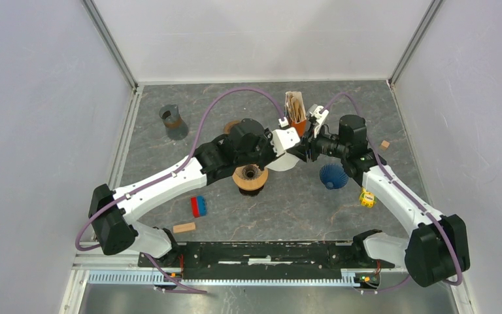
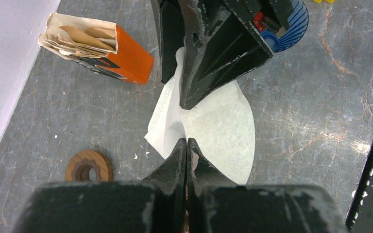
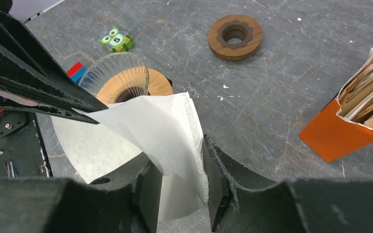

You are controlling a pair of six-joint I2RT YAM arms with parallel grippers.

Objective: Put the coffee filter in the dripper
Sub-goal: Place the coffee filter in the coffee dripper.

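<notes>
My left gripper [image 1: 294, 152] [image 2: 187, 141] is shut on one edge of a white paper coffee filter [image 1: 286, 163] [image 2: 218, 126] [image 3: 145, 126] and holds it above the table. My right gripper [image 1: 306, 148] [image 3: 179, 155] is open, with its jaws on either side of the filter's crimped edge; it also shows at the top of the left wrist view [image 2: 209, 53]. The filter is partly spread open between the two grippers. The clear ribbed dripper [image 3: 116, 77] with a wooden collar [image 1: 250, 176] stands just below and to the left of the filter.
An orange box of brown filters [image 1: 295, 111] [image 2: 102, 48] [image 3: 354, 116] stands behind the grippers. A wooden ring [image 2: 88, 166] [image 3: 234, 36], a blue ribbed cone [image 1: 333, 175], a grey cup [image 1: 172, 120], a red-blue block [image 1: 199, 206], a yellow toy [image 1: 367, 197] and a green owl [image 3: 116, 40] lie around.
</notes>
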